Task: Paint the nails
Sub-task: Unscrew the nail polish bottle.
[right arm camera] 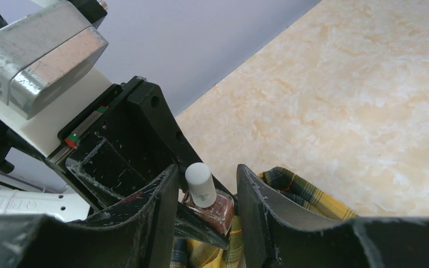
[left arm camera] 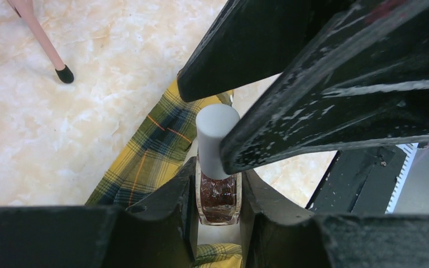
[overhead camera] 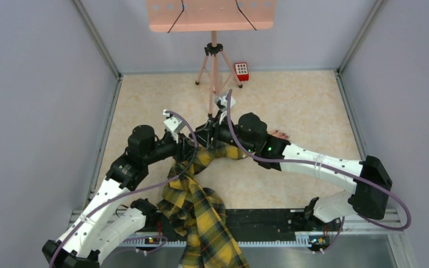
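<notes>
My left fingers (left arm camera: 162,215): black hard plastic, matt, lightly scuffed. My right fingers (right arm camera: 145,218): same black plastic, scratched all over with whitish marks. Bottle (left arm camera: 218,198): clear glossy glass, dark reddish-brown speckled fill. Cap (left arm camera: 213,134): smooth matt pale grey plastic. Sleeve (left arm camera: 145,159): woven yellow-black plaid cloth, matt. Tabletop (left arm camera: 44,145): beige marble-look, smooth, faint sheen. Tripod leg (left arm camera: 41,34): pink, smooth; foot (left arm camera: 64,74) black, rubbery. Arm shells (overhead camera: 318,163): white glossy plastic.
</notes>
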Motion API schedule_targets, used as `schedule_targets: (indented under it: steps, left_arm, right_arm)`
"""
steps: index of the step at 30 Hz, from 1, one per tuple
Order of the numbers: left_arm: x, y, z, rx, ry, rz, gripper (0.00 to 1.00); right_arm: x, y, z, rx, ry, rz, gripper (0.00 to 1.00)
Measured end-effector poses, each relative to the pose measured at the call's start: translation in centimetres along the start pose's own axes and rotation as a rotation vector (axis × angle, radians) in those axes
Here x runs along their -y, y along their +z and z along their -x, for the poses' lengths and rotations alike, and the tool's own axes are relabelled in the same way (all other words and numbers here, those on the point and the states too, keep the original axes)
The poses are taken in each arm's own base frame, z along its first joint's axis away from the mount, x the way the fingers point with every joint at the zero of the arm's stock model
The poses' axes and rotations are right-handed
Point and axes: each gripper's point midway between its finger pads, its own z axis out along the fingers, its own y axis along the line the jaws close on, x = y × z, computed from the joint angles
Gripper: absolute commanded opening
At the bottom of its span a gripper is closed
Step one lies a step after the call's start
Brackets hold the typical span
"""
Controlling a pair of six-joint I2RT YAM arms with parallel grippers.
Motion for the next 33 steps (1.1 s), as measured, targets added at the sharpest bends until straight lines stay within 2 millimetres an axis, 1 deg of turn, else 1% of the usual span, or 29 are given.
schedule_targets:
  steps: [4, 5, 10, 13, 20, 26, 30, 33]
  left_arm:
    - [0.0, 0.0, 0.0, 0.0, 0.0, 0.003, 0.0]
    - [0.0, 0.0, 0.0, 0.0, 0.0, 0.003, 0.0]
    - [-0.1, 0.0, 0.0, -0.002, -0.001, 0.004, 0.0]
    - [-0.1, 0.0, -0.2, -0.006, -0.003, 0.004, 0.0]
    - [0.1, -0.1, -0.2, -0.008, -0.004, -0.005, 0.0]
    - [0.8, -0.4, -0.3, -0.009, -0.004, -0.038, 0.0]
    - [2.1, -0.8, -0.1, 0.0, -0.001, -0.109, 0.0]
    - [3.6, -1.2, 0.2, 0.012, 0.007, -0.19, 0.0]
  right_arm:
    - [0.1, 0.6, -0.3, -0.01, 0.001, -0.003, 0.38]
    - [0.1, 0.7, -0.3, -0.012, 0.002, -0.003, 0.35]
    - [-0.1, 0.8, 0.0, -0.008, 0.006, 0.004, 0.11]
    - [-0.2, 0.8, -0.1, -0.01, 0.007, 0.006, 0.01]
    - [-0.2, 0.8, -0.2, -0.015, -0.011, 0.013, 0.0]
    - [-1.0, 0.5, -0.4, -0.031, -0.058, 0.065, 0.0]
    - [-2.1, -0.3, -0.2, -0.046, -0.108, 0.133, 0.0]
    - [-3.3, -1.2, 0.0, -0.056, -0.139, 0.201, 0.0]
